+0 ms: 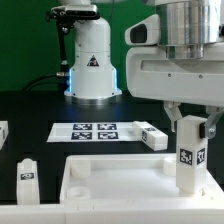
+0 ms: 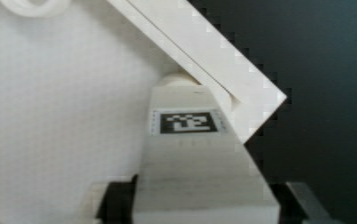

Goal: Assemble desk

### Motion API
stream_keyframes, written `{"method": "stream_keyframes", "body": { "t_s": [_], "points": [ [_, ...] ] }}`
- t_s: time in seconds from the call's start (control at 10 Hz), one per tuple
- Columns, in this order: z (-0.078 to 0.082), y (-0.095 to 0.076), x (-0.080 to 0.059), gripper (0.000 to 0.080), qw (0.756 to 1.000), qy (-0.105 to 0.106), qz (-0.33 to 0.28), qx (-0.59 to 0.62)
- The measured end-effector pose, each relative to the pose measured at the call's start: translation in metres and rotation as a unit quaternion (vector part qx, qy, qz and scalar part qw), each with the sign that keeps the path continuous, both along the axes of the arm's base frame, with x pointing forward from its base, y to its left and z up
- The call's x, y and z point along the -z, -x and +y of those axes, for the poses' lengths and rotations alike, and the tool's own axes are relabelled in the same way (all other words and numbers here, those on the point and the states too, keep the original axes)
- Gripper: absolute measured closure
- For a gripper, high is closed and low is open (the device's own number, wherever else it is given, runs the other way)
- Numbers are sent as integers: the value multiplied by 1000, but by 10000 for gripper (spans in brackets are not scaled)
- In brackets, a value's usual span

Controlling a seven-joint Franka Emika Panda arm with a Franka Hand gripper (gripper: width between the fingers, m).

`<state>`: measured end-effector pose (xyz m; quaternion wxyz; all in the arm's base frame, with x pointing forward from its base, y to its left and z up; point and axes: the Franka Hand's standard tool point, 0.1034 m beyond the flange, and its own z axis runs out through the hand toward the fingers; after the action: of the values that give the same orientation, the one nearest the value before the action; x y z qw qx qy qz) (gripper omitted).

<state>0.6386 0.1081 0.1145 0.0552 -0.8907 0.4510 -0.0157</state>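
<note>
I see the gripper point(image 1: 189, 120) partly closed, gripping a white leg point(image 1: 188, 152). The leg hangs upright below it, long axis vertical, over the desk panel point(image 1: 100, 180) near its edge on the exterior view's right.

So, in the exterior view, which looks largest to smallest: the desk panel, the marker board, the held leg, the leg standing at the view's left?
1. desk panel
2. marker board
3. held leg
4. standing leg
The held leg looks bigger than the standing one not only because of nearness to the camera.
</note>
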Motion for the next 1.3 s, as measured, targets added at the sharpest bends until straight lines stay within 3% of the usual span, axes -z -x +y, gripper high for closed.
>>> {"method": "stream_keyframes", "body": {
  "t_s": [0.2, 0.3, 0.4, 0.5, 0.7, 0.8, 1.0, 1.1, 1.3],
  "points": [
    [4, 1, 1, 515, 983, -26, 18, 182],
    [4, 2, 1, 515, 985, -24, 17, 168],
    [4, 2, 1, 439, 988, -23, 16, 155],
    [5, 3, 2, 439, 993, -16, 14, 116],
    [6, 2, 1, 195, 996, 7, -5, -92],
    [4, -1, -1, 164, 979, 16, -15, -205],
    [4, -1, -1, 152, 967, 20, -20, -254],
    [3, -2, -1, 151, 948, 26, -25, -315],
    [4, -1, -1, 151, 876, 47, -36, -478]
  ]
}}
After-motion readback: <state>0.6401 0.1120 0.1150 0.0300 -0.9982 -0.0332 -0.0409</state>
